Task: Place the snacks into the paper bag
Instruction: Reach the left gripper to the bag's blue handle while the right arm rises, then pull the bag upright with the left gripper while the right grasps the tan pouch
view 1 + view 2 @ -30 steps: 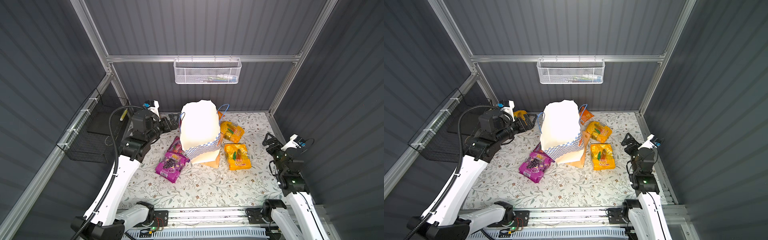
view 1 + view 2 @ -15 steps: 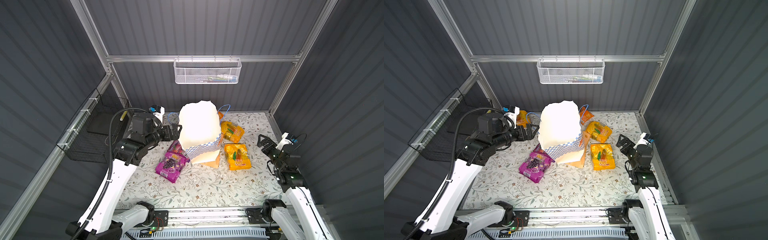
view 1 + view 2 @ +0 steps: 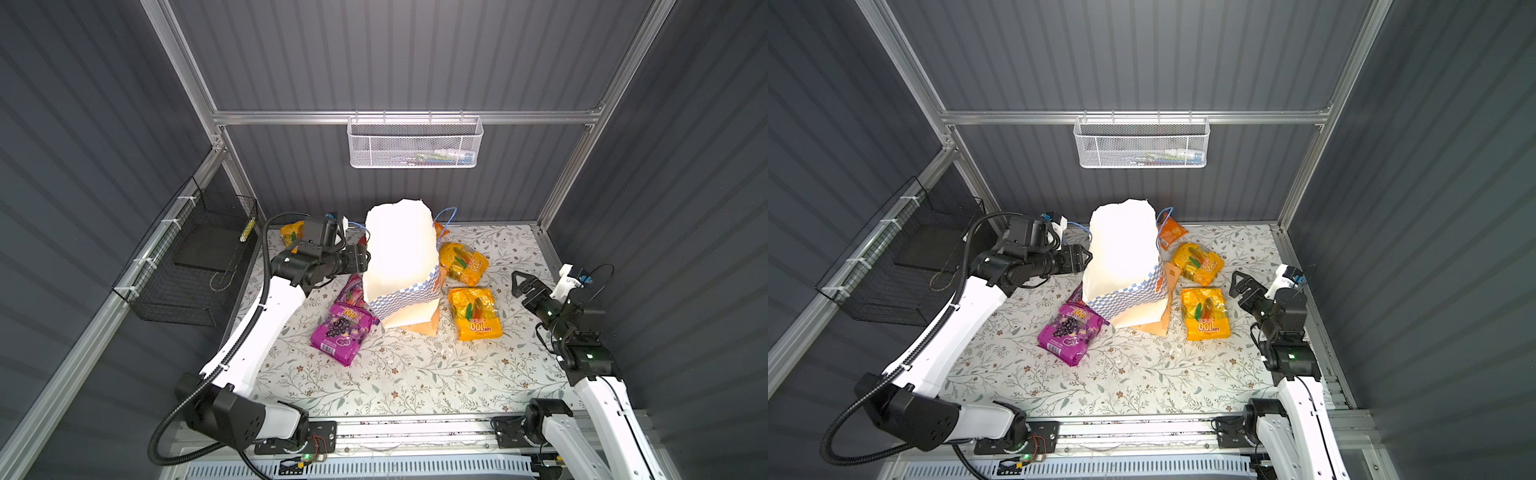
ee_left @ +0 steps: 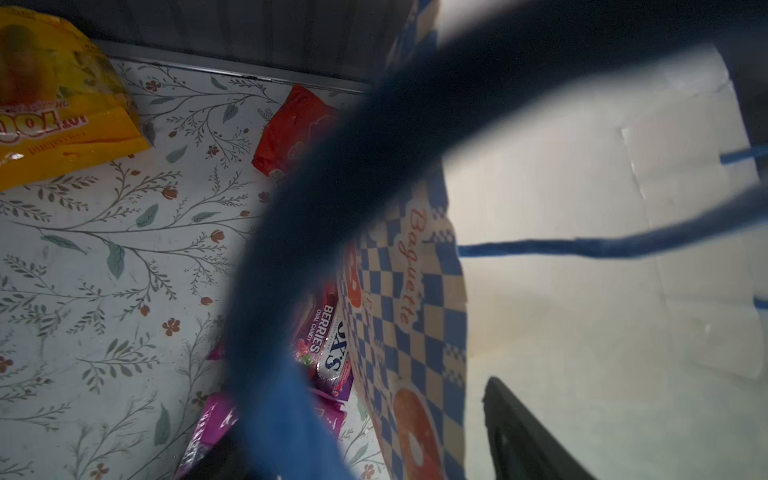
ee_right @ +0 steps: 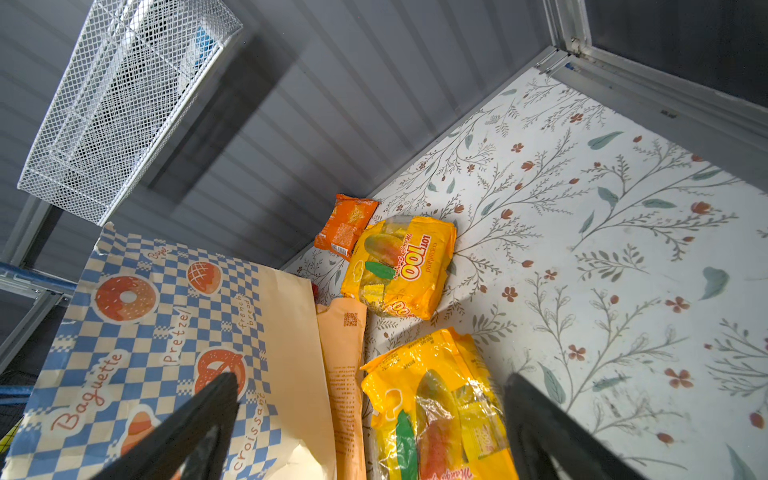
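Observation:
The paper bag leans on its tan base mid-table. My left gripper is open at the bag's left rim. The checkered wall stands between the jaws, with one finger inside. A blurred blue cord handle hides the other finger. My right gripper is open and empty, right of a yellow "100" packet. Other snacks lie around the bag: a second yellow packet, a small orange one, purple grape, FOX'S and red.
A third yellow packet lies at the back left corner. A white mesh basket hangs on the back wall. A black wire basket hangs on the left wall. The floral tabletop ends at a front rail.
My left gripper moved right and down to the bag's left rim, and its jaws have narrowed. My right gripper shifted slightly left toward the yellow packets.

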Robot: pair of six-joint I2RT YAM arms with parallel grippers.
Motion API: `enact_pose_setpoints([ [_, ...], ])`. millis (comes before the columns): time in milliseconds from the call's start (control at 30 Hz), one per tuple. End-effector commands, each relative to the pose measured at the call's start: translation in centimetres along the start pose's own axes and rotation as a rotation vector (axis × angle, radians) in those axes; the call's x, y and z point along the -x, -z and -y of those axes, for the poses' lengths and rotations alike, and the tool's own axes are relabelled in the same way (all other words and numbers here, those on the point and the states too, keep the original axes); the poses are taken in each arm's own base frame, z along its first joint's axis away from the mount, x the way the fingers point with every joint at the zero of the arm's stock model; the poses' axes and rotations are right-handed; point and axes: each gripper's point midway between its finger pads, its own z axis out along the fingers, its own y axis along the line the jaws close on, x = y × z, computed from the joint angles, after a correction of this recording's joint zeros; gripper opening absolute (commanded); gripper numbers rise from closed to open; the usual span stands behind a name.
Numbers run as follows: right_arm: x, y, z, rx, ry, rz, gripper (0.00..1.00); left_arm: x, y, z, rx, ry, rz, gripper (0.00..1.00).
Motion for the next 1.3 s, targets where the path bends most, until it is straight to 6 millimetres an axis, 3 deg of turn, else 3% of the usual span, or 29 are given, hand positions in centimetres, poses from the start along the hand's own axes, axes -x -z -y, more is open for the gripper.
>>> enact_pose_setpoints([
  [0,-0.6,0.2,-0.2,0.011,0.030,-0.034,0.99,1.4,-0.4,0.3,0.015,0.013,0.025,0.60],
  [167,-1.8,-0.7,-0.4,0.006,0.062,-0.105,0.99,2.0,-1.4,0.5,0.006,0.047,0.021,0.25],
  [267,-2.9,-1.6,-1.4,0.024,0.088,-0.164,0.99,3.1,-0.5,1.1,-0.013,0.076,0.062,0.00],
  [400,-5.5,-3.2,-4.2,0.087,0.150,-0.276,0.99,5.4,2.9,2.0,-0.039,0.113,0.176,0.00],
  [600,-10.2,-6.4,-7.8,0.241,0.095,-0.464,0.99,7.9,9.9,-0.7,0.104,0.183,0.423,0.00],
  [733,-13.7,-9.2,-7.8,0.201,0.122,-0.562,0.99,8.4,13.2,-1.8,0.175,0.185,0.505,0.00],
  [967,-18.1,-13.9,-8.0,0.159,0.120,-0.677,0.96,8.2,15.1,-3.7,0.282,0.175,0.549,0.00],
  [1100,-19.2,-16.9,-5.4,0.001,0.165,-0.693,0.92,8.1,15.2,-3.8,0.289,0.167,0.555,0.00],
  [1267,-21.7,-18.5,-3.6,-0.070,0.147,-0.763,0.87,8.0,14.9,-3.7,0.281,0.153,0.545,0.00],
])
